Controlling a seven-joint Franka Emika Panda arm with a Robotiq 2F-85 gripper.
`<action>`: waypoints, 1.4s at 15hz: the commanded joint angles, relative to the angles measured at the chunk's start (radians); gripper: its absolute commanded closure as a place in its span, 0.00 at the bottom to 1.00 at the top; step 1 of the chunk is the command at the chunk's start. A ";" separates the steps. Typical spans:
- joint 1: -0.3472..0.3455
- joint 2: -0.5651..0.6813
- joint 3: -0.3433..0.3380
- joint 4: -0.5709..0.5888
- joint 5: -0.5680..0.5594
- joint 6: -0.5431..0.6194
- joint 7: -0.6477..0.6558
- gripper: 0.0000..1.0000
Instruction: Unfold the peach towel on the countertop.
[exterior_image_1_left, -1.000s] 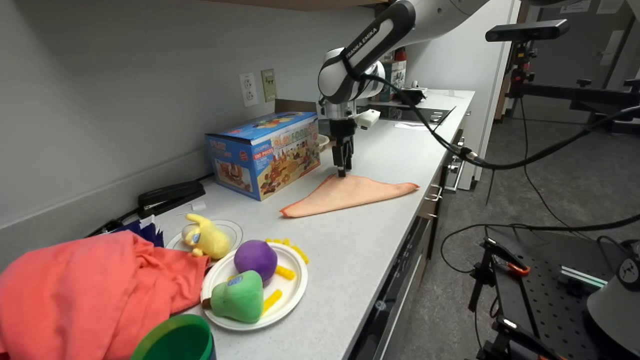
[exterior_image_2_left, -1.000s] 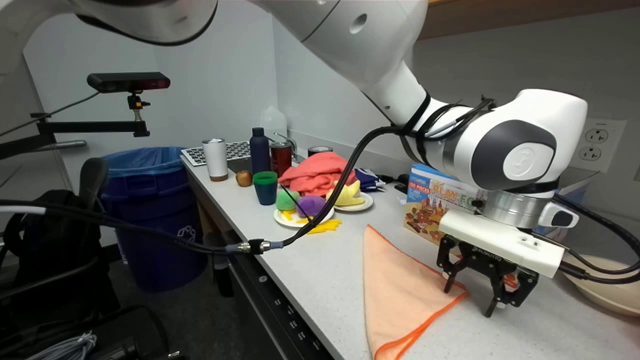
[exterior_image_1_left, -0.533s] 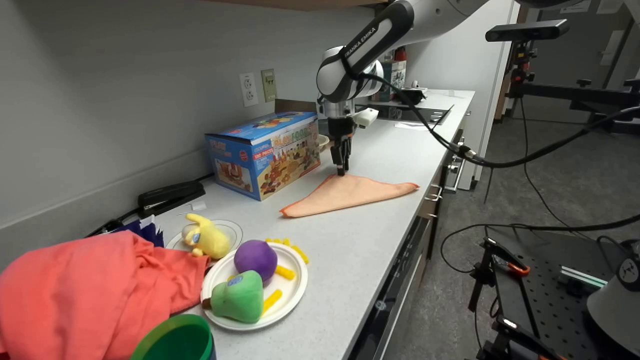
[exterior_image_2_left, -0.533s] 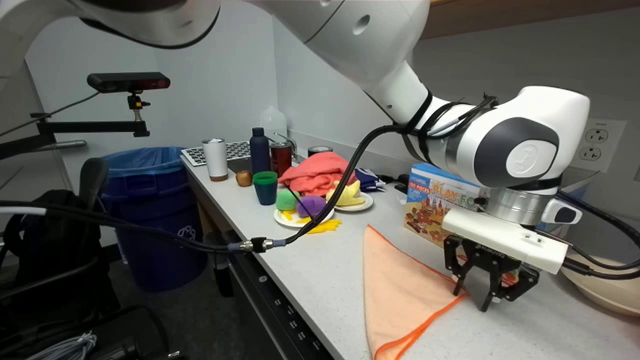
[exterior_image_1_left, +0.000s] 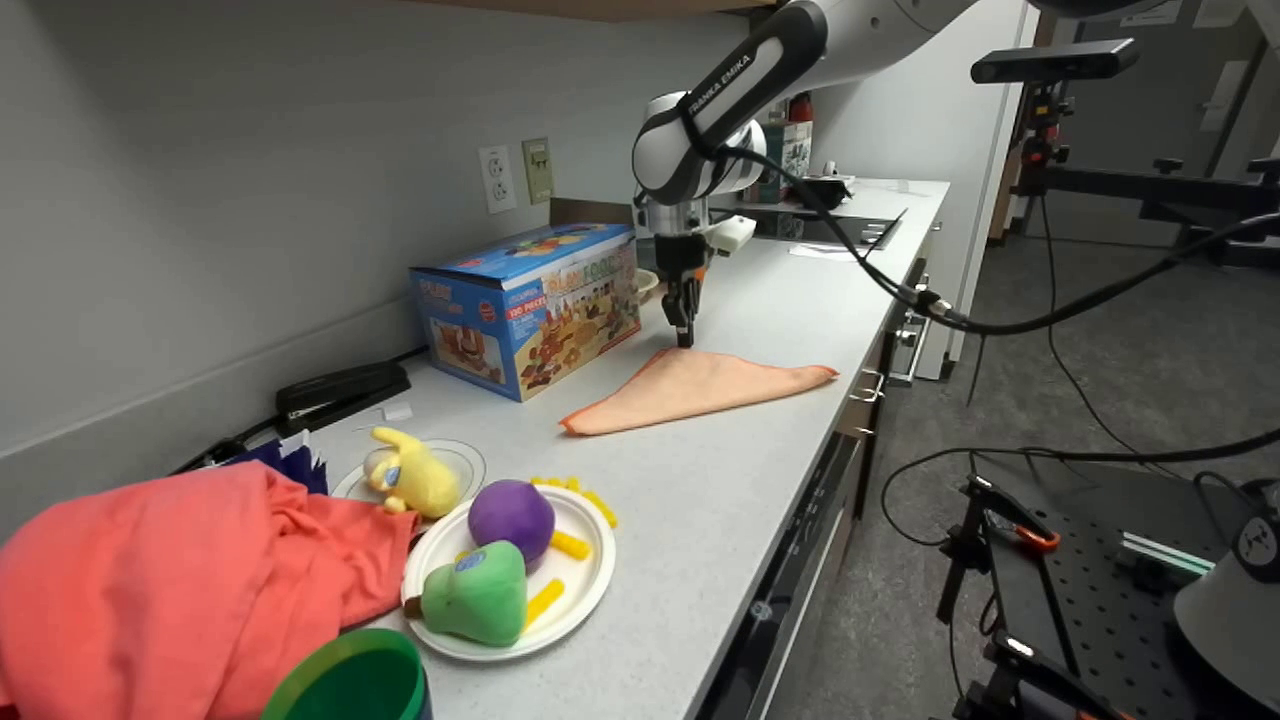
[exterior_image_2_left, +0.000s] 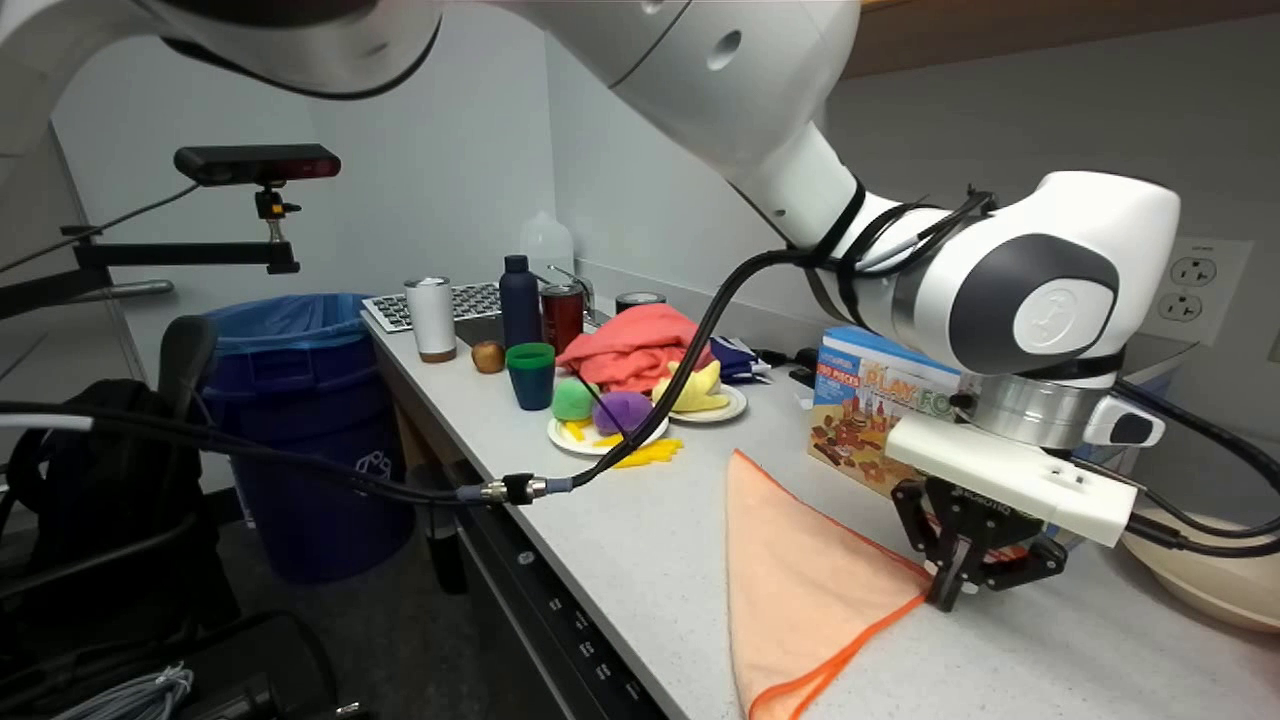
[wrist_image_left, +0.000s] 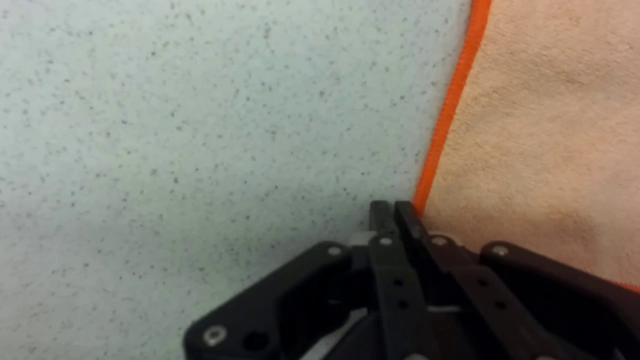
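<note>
One towel (exterior_image_2_left: 808, 590), folded to a triangle, is laid on the counter (exterior_image_2_left: 650, 550), off to the right of the gripper (wrist_image_left: 392, 206) in the wrist view, its long fold turned away and its opposite corner set at the jaws, which are brought almost together, no cloth being seen between them.

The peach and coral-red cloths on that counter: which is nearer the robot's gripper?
The flat, orange-edged peach towel: its corner is at the tips of the gripper, while the coral-red cloth is heaped farther down the countertop.
</note>
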 joint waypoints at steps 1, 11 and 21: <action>0.000 0.019 0.006 0.032 0.002 -0.020 0.005 0.60; 0.009 0.026 0.020 0.038 0.001 -0.025 0.000 0.05; 0.012 0.029 0.030 0.041 0.001 -0.028 -0.003 0.27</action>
